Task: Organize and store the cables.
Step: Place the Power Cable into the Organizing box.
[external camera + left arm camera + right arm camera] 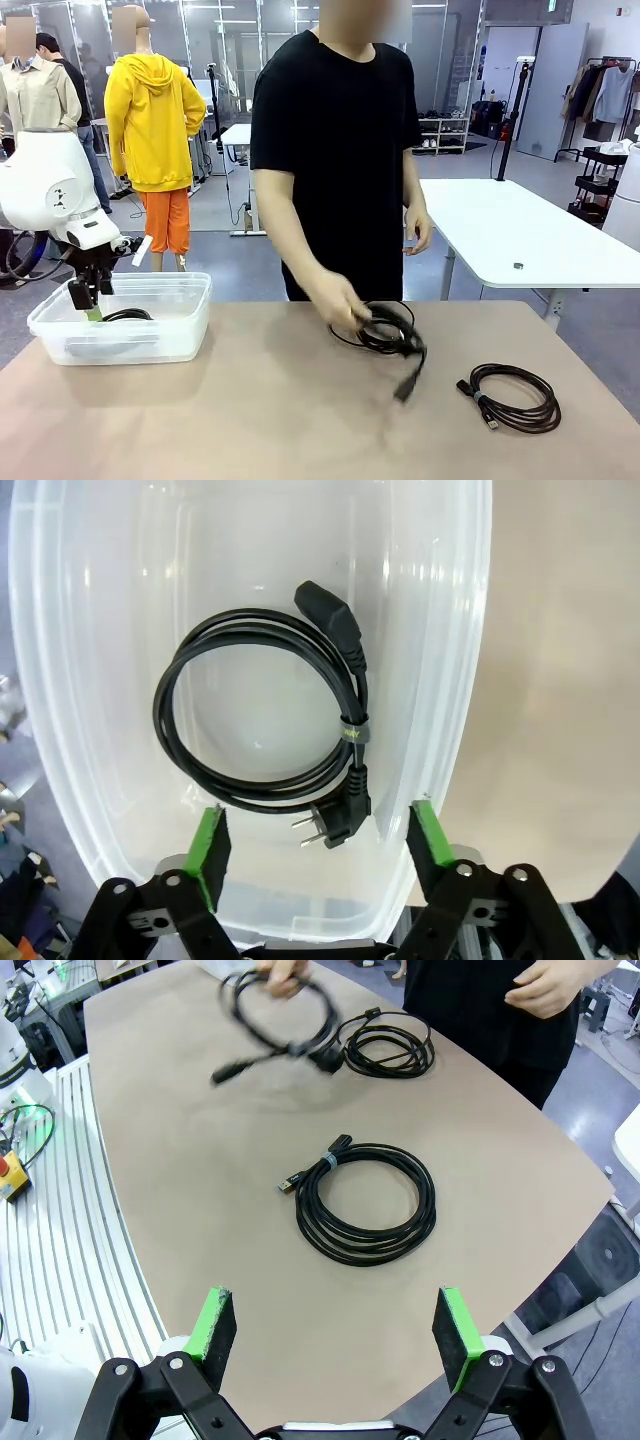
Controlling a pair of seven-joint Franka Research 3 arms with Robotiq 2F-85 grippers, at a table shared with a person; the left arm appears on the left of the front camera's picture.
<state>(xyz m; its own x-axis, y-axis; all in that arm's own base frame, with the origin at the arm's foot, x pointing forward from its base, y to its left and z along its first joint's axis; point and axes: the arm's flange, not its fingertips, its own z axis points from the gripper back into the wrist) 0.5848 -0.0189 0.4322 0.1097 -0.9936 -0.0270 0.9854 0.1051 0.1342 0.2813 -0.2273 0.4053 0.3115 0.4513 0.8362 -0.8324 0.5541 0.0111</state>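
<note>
1 matte tan tabletop (250,420) carries the work, its rounded edge passing under the right gripper (330,1325). Grey floor lies around it, a white table (500,225) stands behind, and glass partitions and a clothes rack (605,90) close the room. A clear plastic bin (60,335) sits on the tan surface directly under the left gripper (90,295).

4 black cables are in sight. The boxed cable (250,640) lies flat on the bin's floor, straight ahead of the left gripper's jaws, which stand wide apart, the green pads (210,845) gripping nothing. It is a loose round coil of a few turns, cinched by 1 grey tie. A 2-pin plug points back toward the jaws, and a blocky socket end sits on the coil's far side.

The right gripper's jaws are likewise spread and empty. Just ahead of them, on bare tabletop, rests the near cable (365,1200). It is a thinner cord wound in many tight turns and tied once, with a small metal-tipped connector sticking out to 1 side. Well beyond it, the far cable (390,1045) lies flat in a similar coil. Beside that, the person's hand (285,972) holds up the lifted cable (280,1010), a slacker, motion-blurred coil with 1 plug end dangling toward the table.
</note>
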